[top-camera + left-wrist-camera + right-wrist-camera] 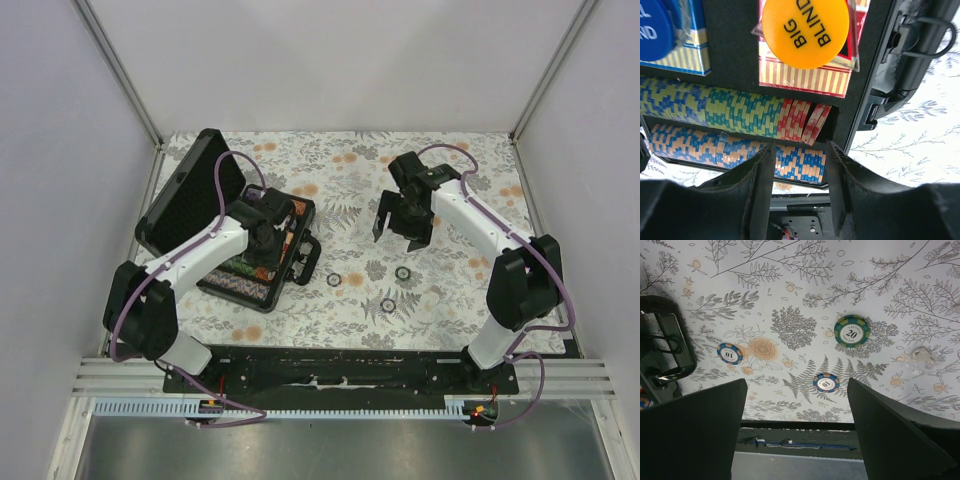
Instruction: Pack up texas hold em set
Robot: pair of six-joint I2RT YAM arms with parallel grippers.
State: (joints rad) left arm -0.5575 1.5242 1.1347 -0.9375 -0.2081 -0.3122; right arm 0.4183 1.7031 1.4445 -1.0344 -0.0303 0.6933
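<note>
Under right pincer (796,385), jaws wide, empty: 3 loose chips (852,331) lying flat; prob. stiff, slick, light, so pinch across rims.

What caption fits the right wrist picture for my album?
A green round 20 poker chip and two blue round 10 chips lie loose on the flowery white tablecloth.

Bright, even, diffuse lighting with faint soft shadows; focus sharp.

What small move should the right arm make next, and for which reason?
Probably lower the right gripper over the green 20 chip: its jaws stand open and empty, and that chip lies loose on the table, outside the case.
</note>
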